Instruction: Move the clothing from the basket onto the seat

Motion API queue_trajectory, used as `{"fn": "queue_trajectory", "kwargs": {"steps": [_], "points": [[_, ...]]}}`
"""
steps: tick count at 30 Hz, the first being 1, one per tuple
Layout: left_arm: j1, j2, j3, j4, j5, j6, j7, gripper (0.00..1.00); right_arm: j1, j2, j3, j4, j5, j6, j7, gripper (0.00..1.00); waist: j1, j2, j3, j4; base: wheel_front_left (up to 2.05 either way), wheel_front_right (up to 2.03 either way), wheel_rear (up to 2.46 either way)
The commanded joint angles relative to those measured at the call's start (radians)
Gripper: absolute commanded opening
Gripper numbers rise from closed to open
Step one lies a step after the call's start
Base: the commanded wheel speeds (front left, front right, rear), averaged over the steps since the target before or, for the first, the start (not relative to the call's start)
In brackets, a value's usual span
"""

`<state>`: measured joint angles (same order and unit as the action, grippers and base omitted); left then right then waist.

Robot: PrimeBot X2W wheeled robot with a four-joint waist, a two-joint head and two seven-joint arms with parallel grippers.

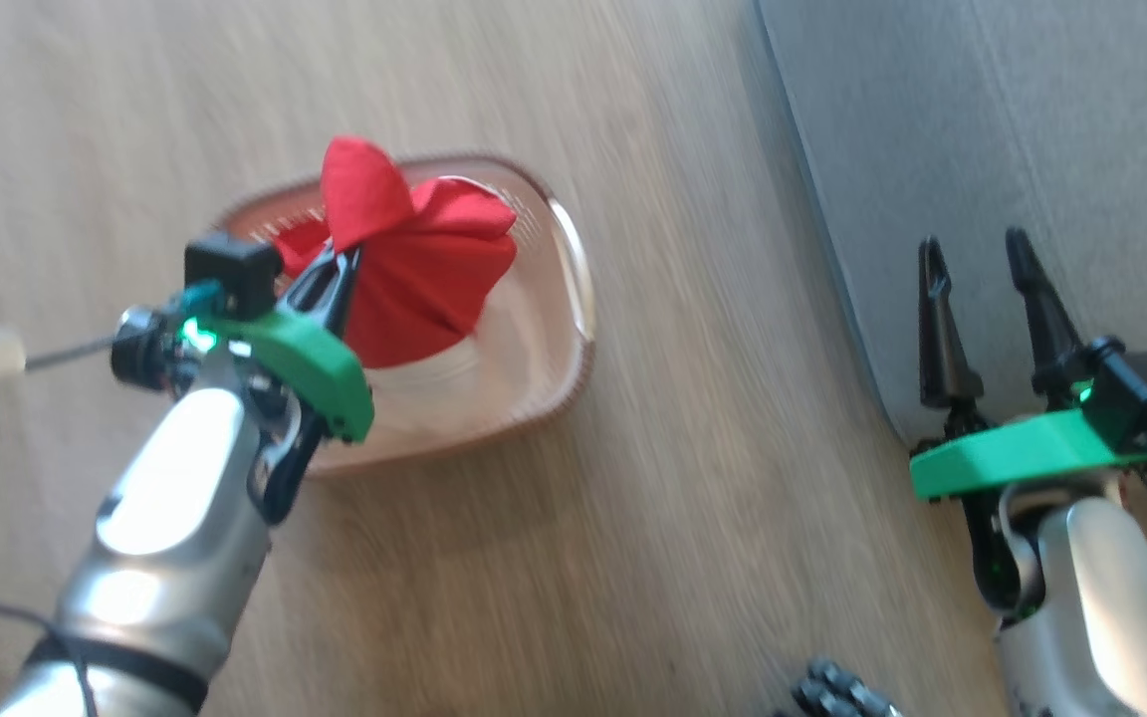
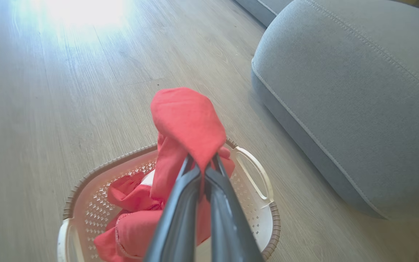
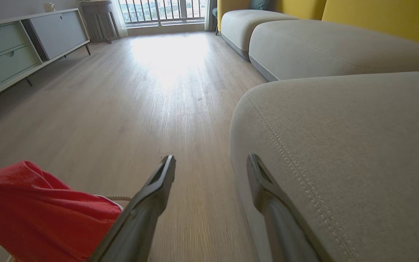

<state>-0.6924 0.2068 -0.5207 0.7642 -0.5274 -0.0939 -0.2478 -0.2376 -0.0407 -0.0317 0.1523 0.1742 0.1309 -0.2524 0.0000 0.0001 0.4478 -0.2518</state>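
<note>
Right inside left tool [image 2: 203, 163]: clothing [image 2: 186, 116] (red)

one red garment [image 1: 424, 269], one basket [image 1: 573, 261], three grey seats [image 3: 340, 145] [image 3: 322, 51] [image 3: 246, 20], two tools [image 1: 344, 255] [image 1: 973, 241]

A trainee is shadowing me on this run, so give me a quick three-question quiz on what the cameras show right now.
1. True or false: the left gripper is shut on the bright red soft fabric clothing.
2. Multiple choice: the cream-white perforated plastic basket with the brown braided rim stands on A) the wooden floor, B) a table, C) a shelf.
3. Fill in: the right gripper, its jaws ___, hovers over the edge of the large grey upholstered fabric seat.

Key: 1 true; 2 A; 3 open.
</note>
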Motion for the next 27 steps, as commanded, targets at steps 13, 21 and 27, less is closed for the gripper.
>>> {"fn": "queue_trajectory", "kwargs": {"steps": [13,21,27], "points": [[0.213,0.128,0.104,-0.424,-0.035,0.115,0.066,0.00,0.080,-0.009,0.012,0.013,-0.093,0.000,-0.009,1.00,0.0000,-0.0001,-0.329,0.192,0.00,0.00,0.00],[0.309,0.212,0.124,-0.633,-0.038,0.184,0.168,0.00,0.048,-0.039,0.100,0.045,-0.137,0.000,-0.009,1.00,0.0000,-0.0001,-0.371,0.225,0.00,0.00,0.00],[0.322,0.221,0.113,-0.732,-0.036,0.206,0.212,0.00,-0.022,-0.099,0.287,0.080,-0.116,0.000,-0.009,1.00,0.0000,-0.0001,-0.384,0.255,0.00,0.00,0.00]]}}
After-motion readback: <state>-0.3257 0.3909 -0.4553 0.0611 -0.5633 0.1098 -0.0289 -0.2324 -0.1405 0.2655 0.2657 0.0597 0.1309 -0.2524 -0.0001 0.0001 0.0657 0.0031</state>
